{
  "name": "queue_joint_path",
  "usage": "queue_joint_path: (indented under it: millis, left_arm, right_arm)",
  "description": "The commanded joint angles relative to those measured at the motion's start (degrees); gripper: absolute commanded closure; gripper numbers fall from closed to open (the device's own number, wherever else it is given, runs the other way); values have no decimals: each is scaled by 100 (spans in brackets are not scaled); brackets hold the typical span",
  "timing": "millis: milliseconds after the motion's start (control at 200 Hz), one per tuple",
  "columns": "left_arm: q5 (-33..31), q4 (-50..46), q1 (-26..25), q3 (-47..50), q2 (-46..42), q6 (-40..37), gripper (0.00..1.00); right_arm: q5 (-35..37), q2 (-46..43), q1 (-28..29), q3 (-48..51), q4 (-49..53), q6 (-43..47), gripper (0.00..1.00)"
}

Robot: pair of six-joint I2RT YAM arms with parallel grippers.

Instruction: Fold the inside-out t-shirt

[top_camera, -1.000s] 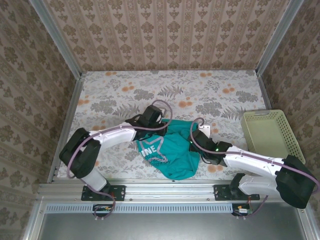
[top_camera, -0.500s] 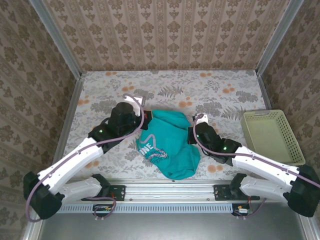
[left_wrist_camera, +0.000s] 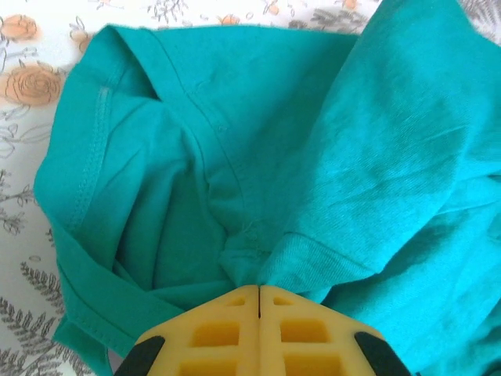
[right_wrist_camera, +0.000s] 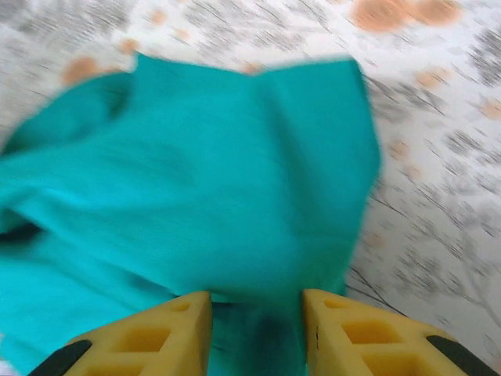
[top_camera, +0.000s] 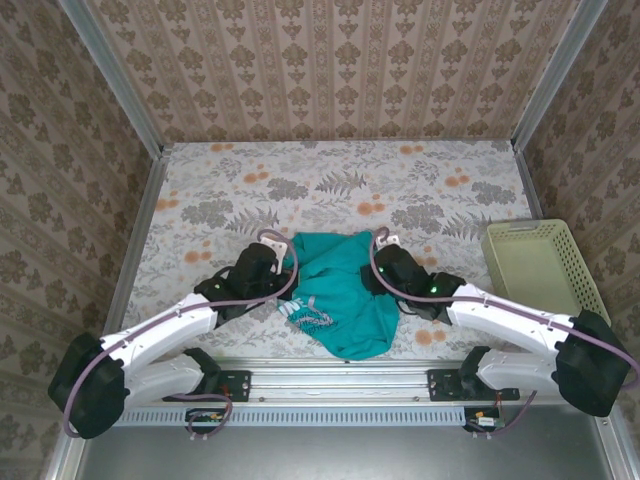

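Fingers [left_wrist_camera: 211, 337] of L gripper [top_camera: 270, 265] pressed together, pinching a fold at the L edge of the inside-out t-shirt [top_camera: 345, 300]. Shirt lies crumpled near-centre on the floral table [top_camera: 300, 180], white print partly showing. R gripper [right_wrist_camera: 257, 309] at shirt's R edge, its fingers [right_wrist_camera: 156, 337] spread w/ teal cloth btwn them. Pale yellow basket [top_camera: 545, 265] far R, well apart.

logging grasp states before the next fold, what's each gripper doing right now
Left gripper: closed, pinching a fold of the t-shirt.
Right gripper: open, jaws apart with cloth between them.
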State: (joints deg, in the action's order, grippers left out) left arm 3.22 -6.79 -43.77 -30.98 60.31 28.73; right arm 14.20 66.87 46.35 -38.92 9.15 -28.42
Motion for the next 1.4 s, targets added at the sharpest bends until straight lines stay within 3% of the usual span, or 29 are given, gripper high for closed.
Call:
queue_joint_path:
  millis: [0, 230, 425, 555, 620, 755, 840, 1025, 1195, 1395]
  left_arm:
    - [42, 168, 53, -87, -114, 47, 100]
    - [140, 271, 53, 69, -222, 62, 100]
    - [313, 367, 53, 114, -260, 36, 100]
    - [431, 456, 40, 170, -385, 10, 100]
    - [485, 455, 35, 173, -436, -32, 100]
    - [441, 381, 27, 171, -559, -108, 100]
    - [347, 324, 28, 164, -625, -165, 100]
    - [413, 247, 26, 102, -682, -352, 100]
    - [582, 334, 9, 219, -1020, -414, 100]
    - [30, 70, 44, 75, -762, -341, 100]
  right_arm:
    - [-641, 346, 64, -388, -246, 102, 64]
    - [-486, 971, 206, -793, -132, -87, 62]
    - [19, 1608, 166, -1180, 180, -20, 46]
    - [112, 2114, -38, -1569, 306, 135, 44]
    - [73, 2320, -120, -1768, 348, 208, 51]
    - [41, 2396, -178, -2087, 502, 427, 87]
    - [-58, 2069, -172, -2123, 553, 563, 100]
    - [-495, 1090, -133, -1923, 652, 545, 100]
    - [-1075, 708, -85, -1798, 773, 425, 100]
    - [-1186, 1344, -546, -2194, 739, 599, 100]
